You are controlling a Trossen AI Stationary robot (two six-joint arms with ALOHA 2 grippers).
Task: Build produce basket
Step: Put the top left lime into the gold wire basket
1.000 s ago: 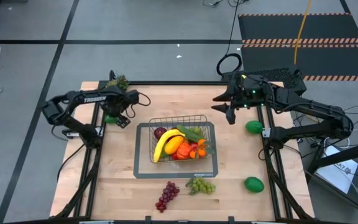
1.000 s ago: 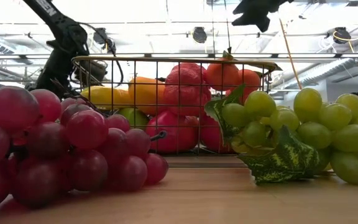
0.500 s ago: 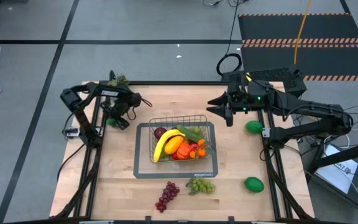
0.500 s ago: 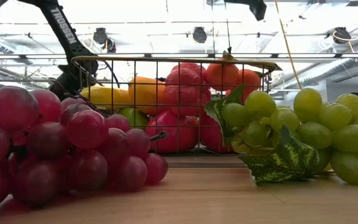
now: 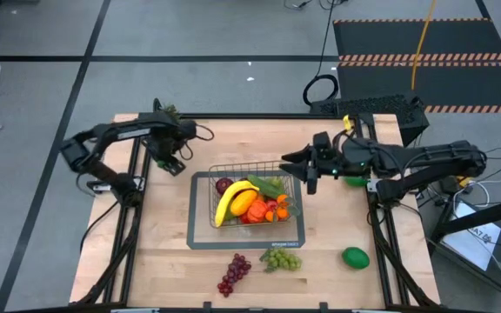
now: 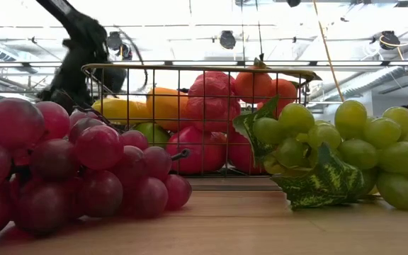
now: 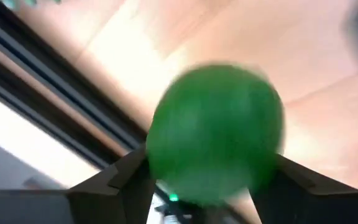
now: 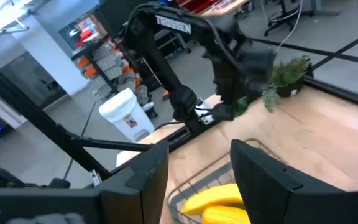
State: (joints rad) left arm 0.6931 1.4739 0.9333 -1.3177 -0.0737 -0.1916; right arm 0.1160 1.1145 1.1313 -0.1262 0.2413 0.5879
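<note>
The wire basket (image 5: 200, 211) stands mid-table, holding a banana (image 5: 231, 202), a pear, oranges and red fruit. Red grapes (image 5: 233, 274) and green grapes (image 5: 282, 259) lie on the table near its front edge. One green ball (image 5: 355, 257) rests at the right, and another (image 5: 356, 179) is partly hidden under my right arm. My left gripper (image 5: 169, 162), at the far left, is shut on a third green ball (image 7: 215, 130). My right gripper (image 5: 306, 171) hovers open by the basket's far right corner, nothing between its fingers (image 8: 142, 180). My left gripper pinches the green ball between its two fingers, one on each opposite side (image 7: 157, 155). The fingers come steeply from above. The ball seems to be raised just off the table top.
A small leafy sprig (image 5: 169, 113) sits at the table's far left corner, just beyond my left gripper. Bare wood lies left of the basket and between the basket and the right edge.
My left gripper dipped onto the green ball at the far left, shut on it and rose again. My right gripper shifted a little near the basket's far right corner, rolling as it went.
</note>
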